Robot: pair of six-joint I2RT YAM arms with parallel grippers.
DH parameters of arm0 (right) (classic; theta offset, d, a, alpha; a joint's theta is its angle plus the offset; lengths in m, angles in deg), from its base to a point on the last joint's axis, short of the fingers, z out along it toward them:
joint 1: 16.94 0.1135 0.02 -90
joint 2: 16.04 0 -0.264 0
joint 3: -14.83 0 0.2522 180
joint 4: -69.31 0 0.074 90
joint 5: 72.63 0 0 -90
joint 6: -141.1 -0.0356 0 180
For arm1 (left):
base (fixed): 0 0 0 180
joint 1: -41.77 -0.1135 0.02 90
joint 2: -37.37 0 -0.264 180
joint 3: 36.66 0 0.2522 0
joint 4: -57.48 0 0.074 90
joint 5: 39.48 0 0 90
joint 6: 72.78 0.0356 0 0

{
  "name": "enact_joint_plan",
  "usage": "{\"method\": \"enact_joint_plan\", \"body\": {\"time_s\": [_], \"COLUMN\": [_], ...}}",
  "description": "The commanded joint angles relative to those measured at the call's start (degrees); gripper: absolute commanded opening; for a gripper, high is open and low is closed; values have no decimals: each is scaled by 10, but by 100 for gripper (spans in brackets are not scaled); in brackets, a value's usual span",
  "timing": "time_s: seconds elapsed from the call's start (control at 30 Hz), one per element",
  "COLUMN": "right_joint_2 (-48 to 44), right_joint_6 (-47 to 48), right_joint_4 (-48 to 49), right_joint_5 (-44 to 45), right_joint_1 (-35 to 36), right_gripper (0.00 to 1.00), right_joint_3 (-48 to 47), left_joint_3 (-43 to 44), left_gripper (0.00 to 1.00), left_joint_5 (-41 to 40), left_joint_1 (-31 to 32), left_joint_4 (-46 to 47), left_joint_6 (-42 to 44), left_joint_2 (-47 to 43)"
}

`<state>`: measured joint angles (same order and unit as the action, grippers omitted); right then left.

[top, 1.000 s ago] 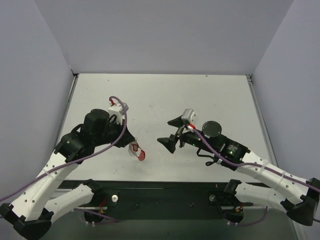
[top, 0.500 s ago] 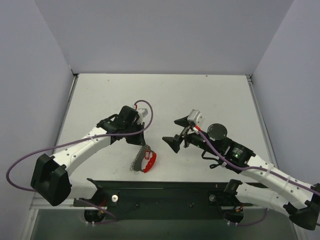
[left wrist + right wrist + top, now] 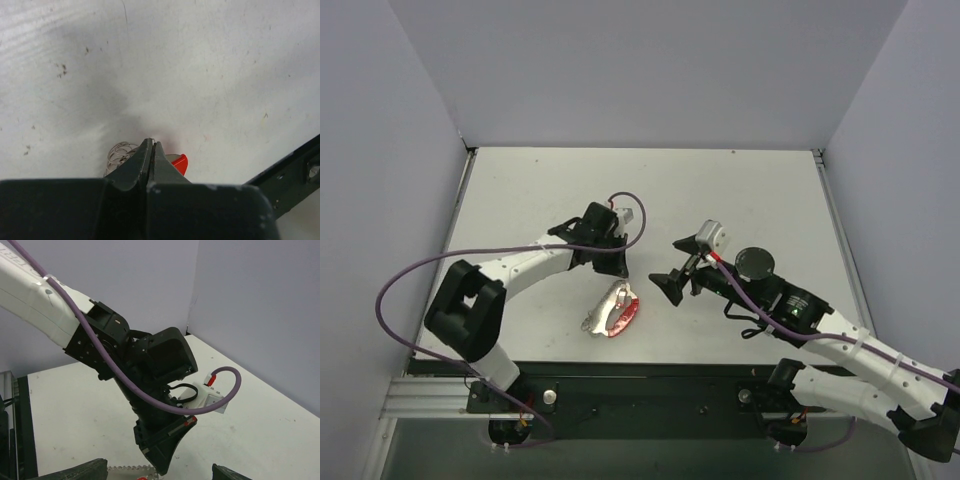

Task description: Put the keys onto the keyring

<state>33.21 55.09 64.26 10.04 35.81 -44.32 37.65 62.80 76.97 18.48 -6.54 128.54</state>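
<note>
Pinches the keyring by its far edge in the clenched left jaws, hanging the loop low near the near edge of the tabletop, left of centre, probably to present it to the other arm. Turns the red arc right, the silvery band left. Hovers just right of the loop with the right jaws released, spread wide and empty, seemingly ready to help. Cannot tell the key apart from the loop's red, nor whether the loop touches down.
</note>
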Motion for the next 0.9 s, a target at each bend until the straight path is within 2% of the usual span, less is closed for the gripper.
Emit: {"method": "enact_joint_plan", "body": {"time_s": [0.0, 0.2, 0.47, 0.53, 0.57, 0.67, 0.7, 0.8, 0.87], "right_joint_2": [-14, -20, -28, -29, -29, -29, -29, -29, -29], "right_joint_6": [3, 4, 1, 1, 1, 1, 1, 0, -1], "right_joint_4": [3, -5, -15, -17, -17, -17, -17, -17, -18], "right_joint_5": [19, 18, 26, 27, 25, 26, 25, 24, 24], "right_joint_1": [-6, -12, -17, -17, -17, -17, -17, -18, -18], "right_gripper": [83, 83, 83, 83, 83, 83, 83, 83, 83], "right_joint_3": [-2, -1, 5, 5, 5, 5, 5, 4, 5], "left_joint_3": [54, 132, 198, 214, 220, 244, 260, 286, 310], "left_gripper": [0, 0, 2, 8, 18, 37, 48, 66, 71], "left_joint_5": [8, 21, 10, 0, -16, -41, -48, -95, -138], "left_joint_1": [-7, -8, -8, -8, -7, -7, -6, 0, 3], "left_joint_4": [84, 92, 115, 107, 105, 98, 91, 67, 52], "left_joint_6": [-1, 1, 2, 5, 10, 24, 28, 49, 64], "left_joint_2": [67, 172, 232, 247, 250, 258, 263, 270, 270]}}
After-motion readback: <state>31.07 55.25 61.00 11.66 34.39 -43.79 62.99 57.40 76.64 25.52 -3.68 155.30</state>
